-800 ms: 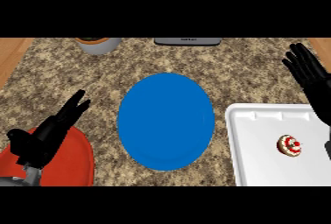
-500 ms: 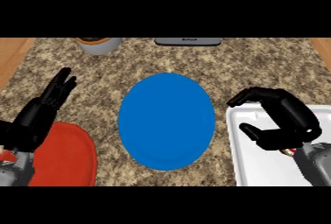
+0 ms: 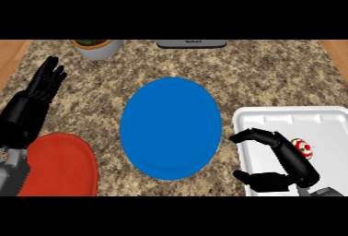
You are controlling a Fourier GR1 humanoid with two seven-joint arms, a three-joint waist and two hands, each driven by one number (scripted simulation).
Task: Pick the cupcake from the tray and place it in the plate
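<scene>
On the right side of the counter sits the white tray (image 3: 299,115), and over its near left part hangs the right hand (image 3: 285,161). Fingers and thumb are bent into a hook shape, apart from each other, nothing between them. The cupcake (image 3: 303,146) shows just behind the fingers, toward the tray's right: red-and-white top, partly hidden by the hand. Hand and cupcake look very close; contact cannot be confirmed from this angle.

Blue plate (image 3: 171,127) lies mid-counter, just left of the tray, bare. Left hand (image 3: 42,90) rests at the left edge, fingers straight and pointing up the counter. Red dish (image 3: 60,163) in the near left corner, pot (image 3: 96,47) and a grey object (image 3: 192,44) along the far edge.

Step in hand, as I judge it: closing on the cupcake. To do it well, the hand needs to shift right so that the cupcake sits between thumb and fingers, not outside them. Then close round its sides, not down on the top. Lift straight up clear of the tray rim before carrying left to the plate. Risk: knuckles nudge the cupcake away across the tray.
</scene>
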